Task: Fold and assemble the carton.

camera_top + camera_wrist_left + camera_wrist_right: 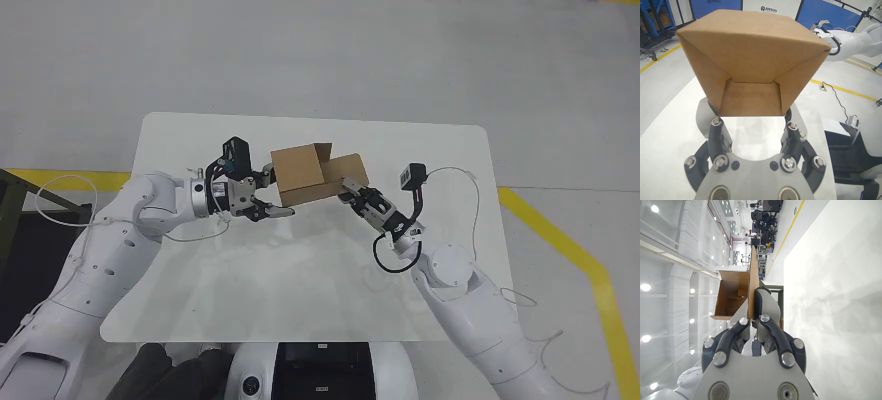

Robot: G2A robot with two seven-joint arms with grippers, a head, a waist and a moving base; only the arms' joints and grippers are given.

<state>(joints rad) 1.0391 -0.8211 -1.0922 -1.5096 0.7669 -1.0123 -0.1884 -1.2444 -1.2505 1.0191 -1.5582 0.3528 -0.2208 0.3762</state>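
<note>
The left gripper (751, 114) sits closest to its own camera. Its fingers (716, 132) are spread wide and closing on two opposite walls of the carton (753, 47), not yet clamped across its closed end. That approach seems chosen to steady the whole body: the folded bottom flaps (751, 98) face the wrist and the open mouth points away from it.

On the far side of the carton, the right gripper (753, 303) has its fingers drawn together on a single loose flap (752, 272), pinching the cardboard edge-on. Holding only that panel makes sense if it is the next one to be bent (the other arm is about to supply the counter-hold).

The carton hangs between the two grippers, with the white table (300, 290) beneath it and apparently clear of it, so a flap on any side has room to swing. Past the pinched flap, inside the carton, the inner tabs (734, 297) look tucked in place.

My judgement is that the base is formed, the top is open, and folding the pinched flap is the step in hand.
</note>
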